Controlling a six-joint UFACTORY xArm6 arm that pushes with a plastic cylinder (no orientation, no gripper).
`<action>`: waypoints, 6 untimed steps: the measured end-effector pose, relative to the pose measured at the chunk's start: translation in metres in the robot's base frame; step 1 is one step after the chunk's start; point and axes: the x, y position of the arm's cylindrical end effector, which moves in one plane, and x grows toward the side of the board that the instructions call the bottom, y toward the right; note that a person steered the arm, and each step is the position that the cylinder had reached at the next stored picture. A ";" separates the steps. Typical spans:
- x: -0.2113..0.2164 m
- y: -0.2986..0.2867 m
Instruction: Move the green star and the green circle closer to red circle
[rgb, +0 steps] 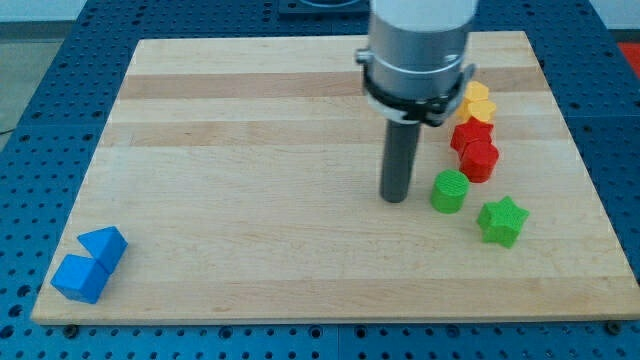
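The green circle (449, 191) lies on the wooden board (250, 180) at the view's right. The green star (502, 221) sits just below and right of it. The red circle (481, 160) is just above the green circle, touching a red star-like block (465, 134) above it. My tip (395, 198) rests on the board just left of the green circle, with a small gap between them.
Two yellow blocks (477, 103) sit above the red ones, partly hidden by the arm's grey body (418, 50). Two blue blocks (90, 263) lie at the board's bottom left corner. The board's right edge is close to the green star.
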 end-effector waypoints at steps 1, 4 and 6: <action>0.000 0.048; 0.042 0.032; 0.081 0.087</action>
